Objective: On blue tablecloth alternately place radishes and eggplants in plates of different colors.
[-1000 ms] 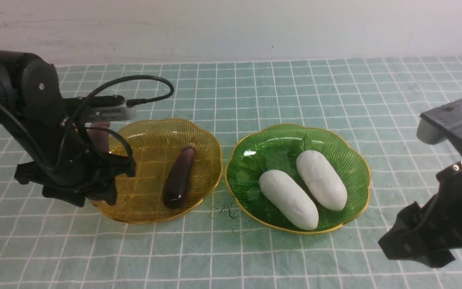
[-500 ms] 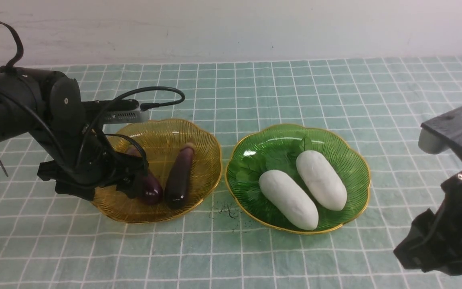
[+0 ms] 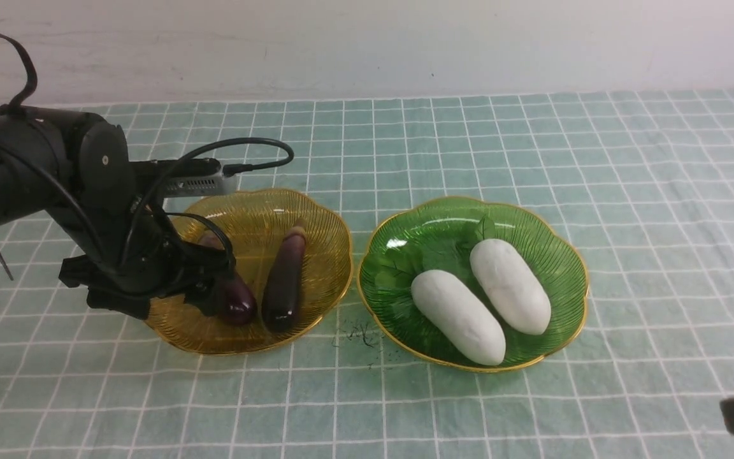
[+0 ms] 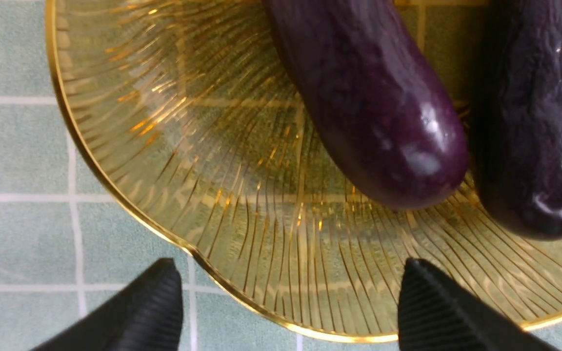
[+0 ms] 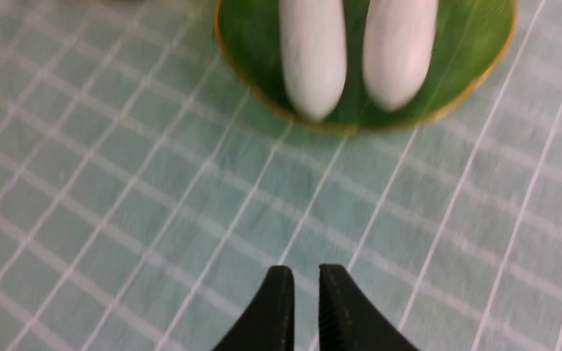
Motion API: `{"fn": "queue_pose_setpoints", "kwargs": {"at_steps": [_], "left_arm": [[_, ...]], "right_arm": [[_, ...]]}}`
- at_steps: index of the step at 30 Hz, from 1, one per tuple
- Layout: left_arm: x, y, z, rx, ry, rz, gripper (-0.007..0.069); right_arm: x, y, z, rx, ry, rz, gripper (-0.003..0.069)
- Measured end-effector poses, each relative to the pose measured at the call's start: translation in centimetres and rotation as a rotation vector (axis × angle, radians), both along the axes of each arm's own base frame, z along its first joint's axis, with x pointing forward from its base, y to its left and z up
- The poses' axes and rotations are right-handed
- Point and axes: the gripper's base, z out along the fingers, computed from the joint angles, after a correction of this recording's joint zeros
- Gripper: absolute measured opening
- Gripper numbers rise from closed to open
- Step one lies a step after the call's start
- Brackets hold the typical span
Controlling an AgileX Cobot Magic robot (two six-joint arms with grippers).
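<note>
Blue tablecloth (image 3: pixel 405 140), white-gridded; amber plate (image 3: pixel 246 213) holds both eggplants (image 3: pixel 283 280); green plate (image 3: pixel 431 220) holds both radishes (image 3: pixel 510 287); left gripper (image 4: pixel 286 275) spread wide, empty, over amber rim; right gripper (image 5: pixel 300 280) nearly closed, empty; sorting apparently complete; next: lift left arm clear without nudging the plate.

Soft, even light, seemingly from overhead, keeps the front view bright, leaving only thin shadows beneath the amber plate (image 3: pixel 252 217) and the green plate (image 3: pixel 443 223). A small white glare spot sits on the green plate's inner wall, and tiny highlights mark the near ends of the eggplants (image 3: pixel 284 280). The left wrist view is close and sharp, gold ribs glinting and purple skins streaked with reflections. Motion blur smears the right wrist view, softening the radishes (image 5: pixel 312 53) and the white grid of the blue tablecloth (image 5: pixel 115 195).
</note>
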Motion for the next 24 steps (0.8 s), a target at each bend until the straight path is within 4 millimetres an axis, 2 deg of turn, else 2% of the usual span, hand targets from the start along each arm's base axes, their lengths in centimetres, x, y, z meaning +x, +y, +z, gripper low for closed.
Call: {"fn": "queue_pose_setpoints", "kwargs": {"at_steps": [1,2,4,9,24], "left_arm": [[0.0,0.0,0.0,0.000,0.000,0.000,0.0531],[0.0,0.0,0.0,0.000,0.001,0.000,0.0531],[0.0,0.0,0.0,0.001,0.004,0.000,0.0531],[-0.1,0.0,0.0,0.003,0.014,0.000,0.0531],[-0.2,0.3,-0.1,0.038,0.017,-0.016,0.0531]], "right_arm": [[0.0,-0.2,-0.7,0.050,-0.116,-0.020,0.0064],[0.1,-0.2,-0.9,0.055,-0.124,-0.023,0.0064],[0.3,-0.3,-2.1,0.117,-0.264,-0.051,0.0064],[0.9,-0.4,-3.4,0.179,-0.401,-0.083,0.0064],[0.9,-0.4,-3.2,0.197,-0.441,-0.090,0.0064]]}}
